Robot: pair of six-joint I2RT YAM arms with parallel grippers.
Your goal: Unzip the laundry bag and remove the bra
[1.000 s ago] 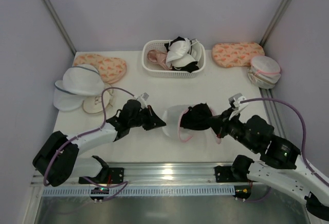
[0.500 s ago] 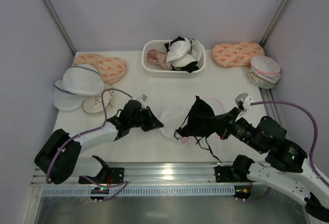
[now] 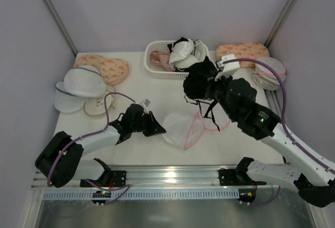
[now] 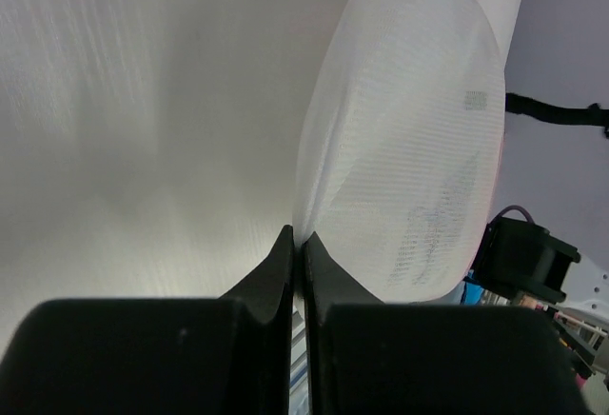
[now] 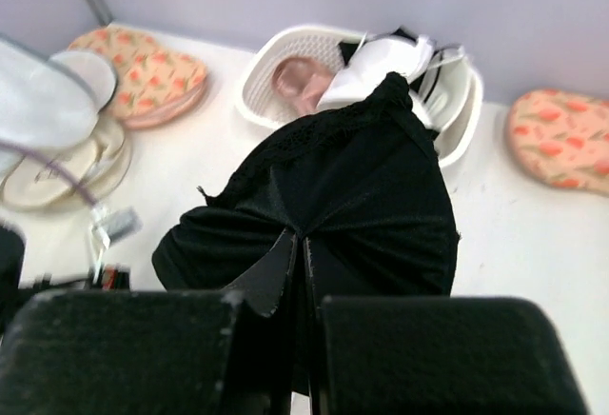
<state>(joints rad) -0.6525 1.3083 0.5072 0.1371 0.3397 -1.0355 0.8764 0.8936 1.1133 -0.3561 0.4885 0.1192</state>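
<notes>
The laundry bag point(image 3: 178, 126) lies on the white desk point(image 3: 136, 89) near the middle, towards the near edge. Its white mesh is slumped and its pink zipper rim gapes on the right side. The left pincer point(image 3: 158, 130) sits low at the bag's left edge. In the left wrist view its two black fingers point(image 4: 276, 272) are pressed together, and the mesh of the bag point(image 4: 409, 148) meets them right at the tips. They seem to be pinching a fold of that mesh, though the contact is too thin to be sure of how much is caught.

The bra point(image 3: 198, 84) is black, out of the bag and off the desk. It hangs from the right pincer point(image 3: 207, 88) on the far side of the bag, just near of the basket point(image 3: 152, 68). Its thin straps dangle towards the bag's pink rim. In the right wrist view the pincer point(image 5: 298, 239) is closed tight on the dark fabric point(image 5: 333, 196), which drapes over the fingertips (lace edging shows along the upper fold).

The white basket at the far side holds a jumble of pink, white and black garments. Patterned pouches point(image 3: 107, 68) lie at the far left and far right. A stack of white mesh domes point(image 3: 78, 84) rests on the left.
</notes>
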